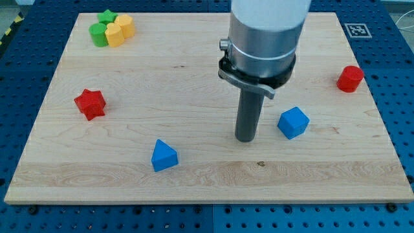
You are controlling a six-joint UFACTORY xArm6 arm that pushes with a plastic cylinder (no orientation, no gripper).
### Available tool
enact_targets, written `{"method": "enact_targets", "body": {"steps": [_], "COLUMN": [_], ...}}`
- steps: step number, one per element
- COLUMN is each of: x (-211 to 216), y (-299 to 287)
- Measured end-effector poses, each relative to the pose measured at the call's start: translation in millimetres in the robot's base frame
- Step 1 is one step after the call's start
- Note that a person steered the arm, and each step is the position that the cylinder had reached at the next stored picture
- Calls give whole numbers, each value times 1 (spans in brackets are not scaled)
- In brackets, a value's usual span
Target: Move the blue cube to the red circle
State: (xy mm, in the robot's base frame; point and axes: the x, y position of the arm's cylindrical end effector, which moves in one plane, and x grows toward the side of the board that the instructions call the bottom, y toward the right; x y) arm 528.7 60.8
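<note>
Tip (246, 139) of dark rod standing just left of blue cube (294, 122), near but seemingly not touching, probably placed so for pushing toward red circle (350, 78) at right edge, upper part. No pincer here, so nothing released or clenched. Smooth pale wooden board (194, 175); matte blocks: blue triangle (163, 156), red star (90, 103), green and yellow cluster (111, 28) upper left.

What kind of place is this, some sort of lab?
Probably a robotics lab: a wooden board rests on a blue perforated bench, a printed marker tag sits at its corner, and my tip stands left of the blue cube.
</note>
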Motion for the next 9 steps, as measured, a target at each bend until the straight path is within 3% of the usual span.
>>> {"method": "enact_targets", "body": {"steps": [4, 9], "x": [4, -49], "y": [93, 79]}}
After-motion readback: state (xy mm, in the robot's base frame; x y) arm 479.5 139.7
